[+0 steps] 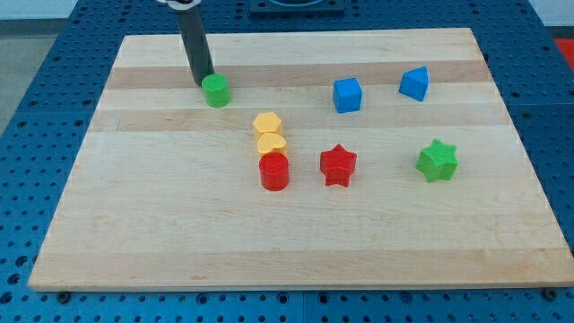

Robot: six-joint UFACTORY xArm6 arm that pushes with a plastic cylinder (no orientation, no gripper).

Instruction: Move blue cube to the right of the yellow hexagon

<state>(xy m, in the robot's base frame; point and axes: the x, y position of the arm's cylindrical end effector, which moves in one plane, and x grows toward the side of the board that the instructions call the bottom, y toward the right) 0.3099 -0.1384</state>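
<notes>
Beside green cylinder (216, 91), my tip (204, 83) touches wood.

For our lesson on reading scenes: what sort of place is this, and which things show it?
Probably a robotics lab bench: a wooden board lies on a blue perforated table, coloured blocks such as the blue cube are scattered on it, and my tip touches the green cylinder.

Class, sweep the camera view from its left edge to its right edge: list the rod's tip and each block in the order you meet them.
my tip → green cylinder → red cylinder → red star → blue cube → second blue block → green star. The two stacked-looking yellow blocks overlap the red cylinder's span, so I leave them out.
</notes>
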